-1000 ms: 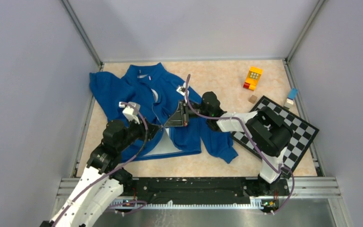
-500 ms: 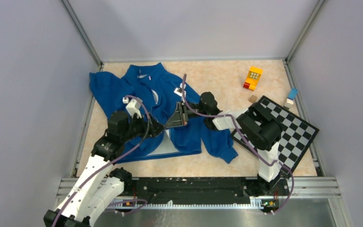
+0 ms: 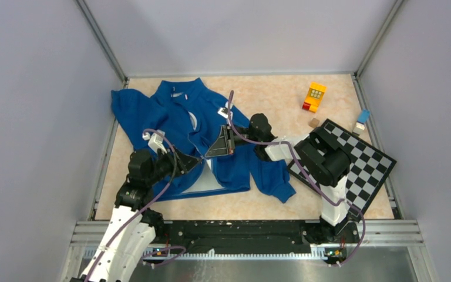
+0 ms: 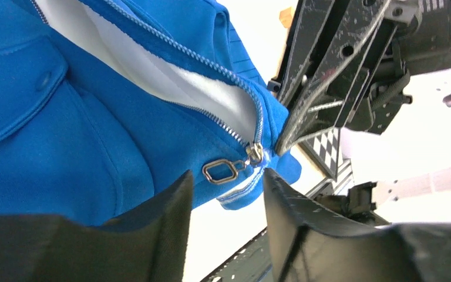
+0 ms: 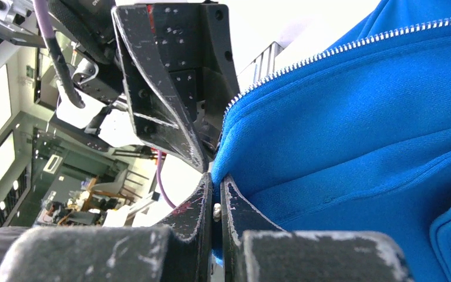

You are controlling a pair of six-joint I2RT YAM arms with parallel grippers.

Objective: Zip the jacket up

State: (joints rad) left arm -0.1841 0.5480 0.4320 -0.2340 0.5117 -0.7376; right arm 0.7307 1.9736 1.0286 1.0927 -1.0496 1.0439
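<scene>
The blue jacket (image 3: 179, 114) lies spread on the table, its front open with pale lining showing. In the left wrist view the zipper slider (image 4: 254, 154) sits at the bottom of the teeth and its metal ring pull (image 4: 220, 171) hangs just beyond my fingertips. My left gripper (image 4: 226, 179) is open and holds nothing; from above it (image 3: 196, 160) is at the jacket's lower front. My right gripper (image 5: 216, 183) is shut on the jacket's bottom edge (image 5: 329, 135) beside the zipper; from above it (image 3: 208, 155) meets the left gripper tip to tip.
A checkerboard (image 3: 367, 167) lies at the right under the right arm. A yellow toy block (image 3: 315, 96), a small brown cube (image 3: 313, 123) and a small blue-white piece (image 3: 361, 120) sit at the back right. Grey walls enclose the table.
My left arm's wrist swung right and then back left and lower, while its fingertips stayed at the zipper's bottom end. The right gripper kept its hold and barely moved.
</scene>
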